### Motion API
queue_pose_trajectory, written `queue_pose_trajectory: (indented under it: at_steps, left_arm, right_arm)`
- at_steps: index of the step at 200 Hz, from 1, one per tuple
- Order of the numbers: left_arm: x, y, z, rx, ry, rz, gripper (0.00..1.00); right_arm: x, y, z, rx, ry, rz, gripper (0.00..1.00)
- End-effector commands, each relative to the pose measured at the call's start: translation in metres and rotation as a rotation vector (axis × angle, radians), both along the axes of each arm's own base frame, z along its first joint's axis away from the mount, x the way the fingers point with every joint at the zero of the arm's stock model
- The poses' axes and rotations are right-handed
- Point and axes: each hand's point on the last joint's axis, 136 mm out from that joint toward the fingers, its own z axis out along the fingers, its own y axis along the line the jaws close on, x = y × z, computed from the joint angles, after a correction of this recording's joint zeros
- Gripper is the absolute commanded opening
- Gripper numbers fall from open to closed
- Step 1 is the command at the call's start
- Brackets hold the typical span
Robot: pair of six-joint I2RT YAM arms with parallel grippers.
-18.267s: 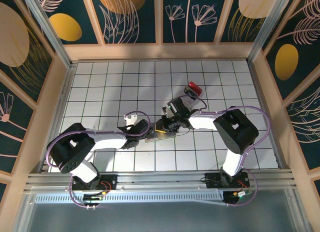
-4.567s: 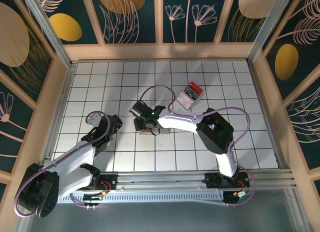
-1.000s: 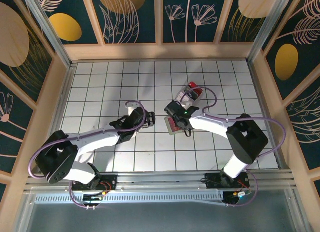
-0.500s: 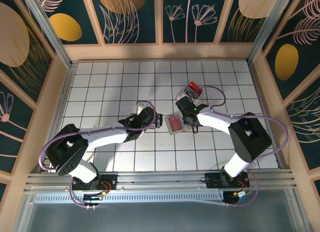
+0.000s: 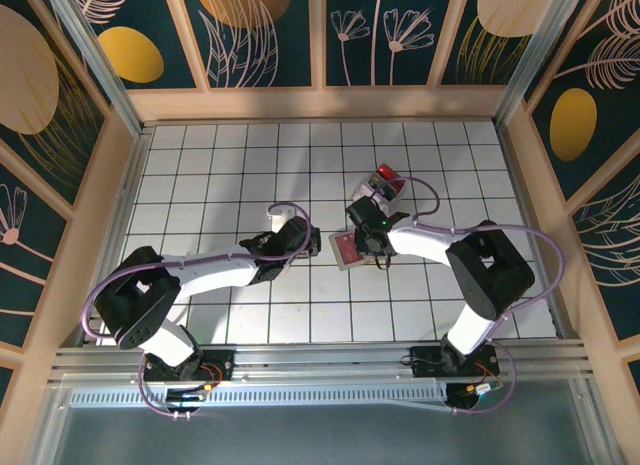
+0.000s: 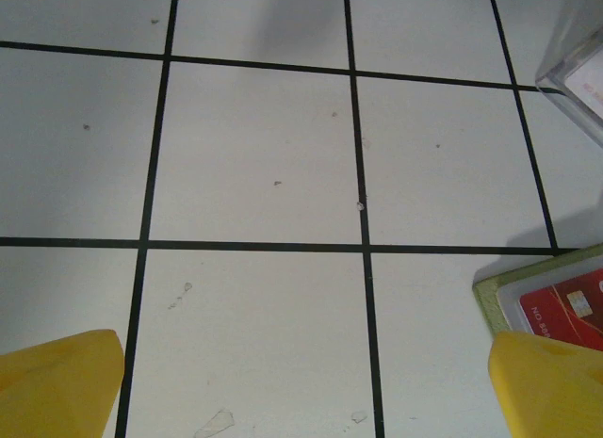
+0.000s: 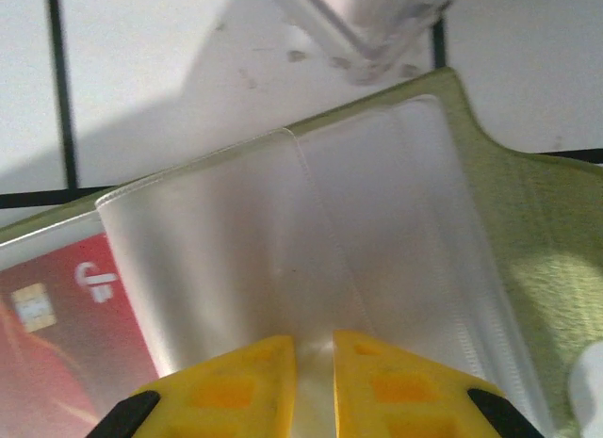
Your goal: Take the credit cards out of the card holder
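Yellow-green folding card holder [image 7: 513, 221] lies open, red credit card [image 7: 57, 334] inside its clear sleeve [image 7: 283, 231] (extraction pending); right claw [image 7: 315, 363] nearly closed over that sleeve, left claw [image 6: 303, 363] spread, empty.

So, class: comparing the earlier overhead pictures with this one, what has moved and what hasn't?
The left gripper swung in from the left and now stands open beside the card holder. The right gripper and the holder moved rightward, toward the red item; it now pinches the holder's clear sleeve. A red card now shows inside. The red item stayed put.
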Motion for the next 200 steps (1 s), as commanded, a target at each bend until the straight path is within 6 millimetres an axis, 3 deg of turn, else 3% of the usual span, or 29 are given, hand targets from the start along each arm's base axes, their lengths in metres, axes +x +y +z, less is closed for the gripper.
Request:
queue_pose_trajectory:
  at_steps: [1,64,99,158,200]
  left_arm:
    - [0.000,0.009,-0.003,0.023,0.006,0.051,0.99]
    - [0.002,0.009,0.000,0.028,-0.003,0.054,0.99]
    - [0.002,0.008,0.002,0.023,-0.006,0.047,0.99]
    - [0.003,-0.001,0.008,0.034,-0.025,-0.032,0.99]
    - [-0.001,-0.007,0.003,0.036,-0.011,-0.080,0.99]
  right_arm:
    - [-0.032,0.033,-0.027,0.071,0.145,0.105,0.19]
    - [-0.033,0.056,-0.016,0.161,0.137,0.115,0.17]
    - [-0.023,0.036,-0.002,0.102,0.086,0.062,0.17]
    - [-0.009,-0.012,0.034,-0.047,-0.042,-0.068,0.30]
    - [-0.005,-0.035,0.051,-0.047,-0.070,-0.125,0.31]
